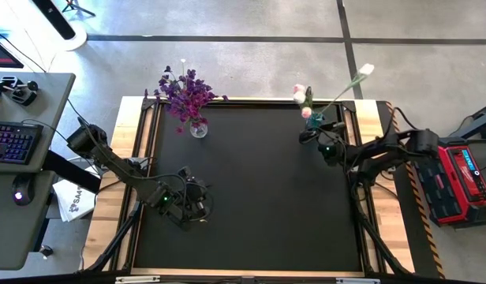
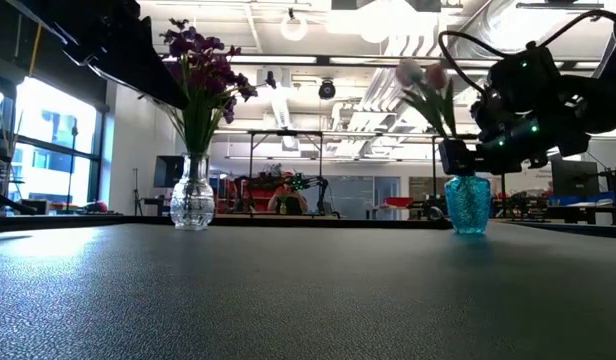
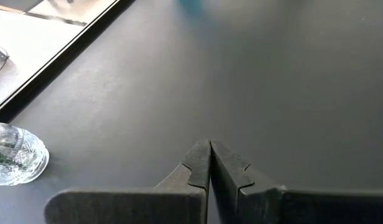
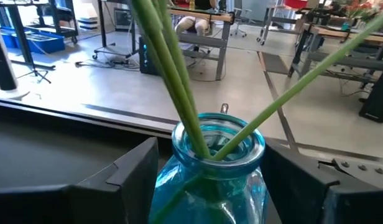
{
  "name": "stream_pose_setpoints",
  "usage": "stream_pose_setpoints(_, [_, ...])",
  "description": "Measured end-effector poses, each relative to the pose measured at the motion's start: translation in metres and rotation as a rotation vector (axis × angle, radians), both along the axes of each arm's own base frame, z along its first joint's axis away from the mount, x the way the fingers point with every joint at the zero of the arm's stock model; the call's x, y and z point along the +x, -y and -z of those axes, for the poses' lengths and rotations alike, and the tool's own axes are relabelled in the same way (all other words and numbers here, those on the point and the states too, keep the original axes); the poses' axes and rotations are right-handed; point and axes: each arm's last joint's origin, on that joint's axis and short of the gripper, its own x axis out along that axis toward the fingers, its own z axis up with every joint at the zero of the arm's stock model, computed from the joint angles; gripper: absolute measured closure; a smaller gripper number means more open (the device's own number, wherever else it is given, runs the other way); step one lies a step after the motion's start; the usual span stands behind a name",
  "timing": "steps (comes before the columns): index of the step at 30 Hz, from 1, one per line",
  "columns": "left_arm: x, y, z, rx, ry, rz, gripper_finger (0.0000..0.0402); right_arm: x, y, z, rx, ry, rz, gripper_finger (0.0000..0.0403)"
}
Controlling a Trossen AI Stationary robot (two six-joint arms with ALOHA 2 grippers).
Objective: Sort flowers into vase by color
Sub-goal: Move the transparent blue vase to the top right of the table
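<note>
Tulips with slim green stems and pink or white buds stand in the blue ribbed glass vase at the far right of the black table mat. Purple clustered sprays fill the clear cut-glass vase at the far left. No loose flower shows on the mat, so the sorting looks about done.

The right gripper sits at the blue vase with its fingers spread wide, one on each side of the vase's shoulder, gripping nothing; the stems rise free between them. The step in hand looks like letting go. To do it well, the gripper should probably back straight away from the vase with its fingers held wide, so neither one catches the glass or drags the leaning stem and tips the vase. The left gripper hangs low over the near left part of the mat, its fingers pressed together and empty.

Only the right wrist view shows the stems crossing inside the vase mouth, clear of both fingers. The overhead camera alone shows one long tulip leaning out past the table's far edge. The table-level camera shows both vases upright on the mat.
</note>
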Motion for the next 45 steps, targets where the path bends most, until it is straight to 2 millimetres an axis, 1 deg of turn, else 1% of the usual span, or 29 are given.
stream_pose_setpoints(4, [0.000,0.000,0.000,-0.001,0.001,0.001,0.0402,-0.001,-0.002,0.000,-0.003,-0.024,0.023,0.0151])
stream_pose_setpoints(12, [0.000,0.001,0.000,-0.003,0.001,0.002,0.0401,0.000,-0.007,0.002,0.001,-0.057,-0.001,0.0151])
stream_pose_setpoints(21, [0.000,0.001,0.000,-0.004,0.001,0.002,0.0402,0.001,-0.009,0.003,-0.008,-0.154,-0.018,0.0150])
stream_pose_setpoints(32, [0.000,0.001,0.000,-0.017,-0.007,0.008,0.0402,0.001,-0.010,0.007,0.028,-0.163,-0.042,0.0149])
stream_pose_setpoints(34, [0.000,0.001,0.000,-0.022,-0.010,0.011,0.0402,0.001,-0.010,0.008,0.030,-0.165,-0.047,0.0141])
stream_pose_setpoints(40, [0.000,0.001,0.000,-0.027,-0.007,0.007,0.0402,0.000,-0.010,0.009,0.042,-0.162,-0.045,0.0095])
stream_pose_setpoints(45, [0.000,0.001,0.000,-0.027,-0.007,0.007,0.0401,-0.001,-0.010,0.010,0.044,-0.156,-0.025,0.0085])
